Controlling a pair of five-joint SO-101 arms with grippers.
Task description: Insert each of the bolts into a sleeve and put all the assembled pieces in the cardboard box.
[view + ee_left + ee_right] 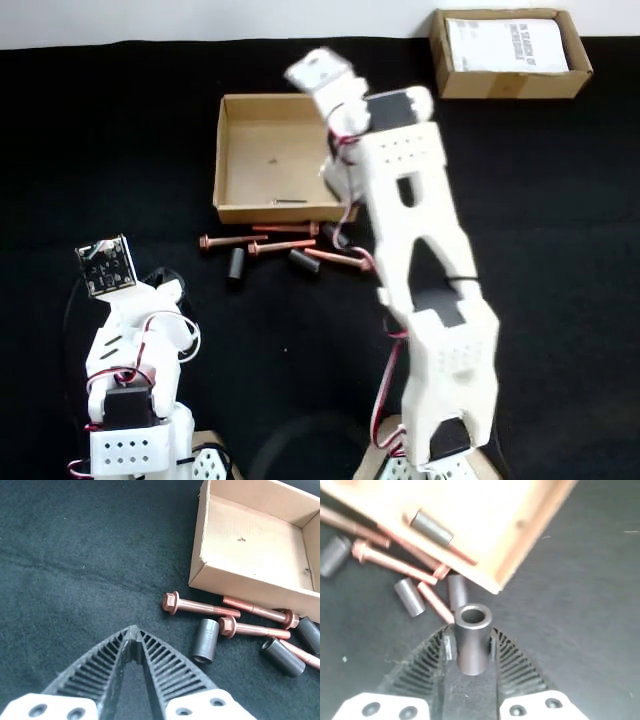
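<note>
White plastic shells on the left arm [135, 400] and the right arm [430, 290], pierced by long cut-outs and grids of small round holes. Black motor blocks [128, 408] set into the joints. Red and white cables [388, 400] looped along the sides. Behind the jaws of the left gripper [134, 630] and the right gripper [469, 630], white plates [50, 707] with round screw holes. Black fingers [165, 667], triangular, ribbed like ladders, tapering to thin tips. Small dark square circuit board [105, 265] mounted near the left jaws.

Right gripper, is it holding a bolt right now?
No, the right gripper is closed on a dark hollow sleeve, whose open end faces the wrist camera.
</note>
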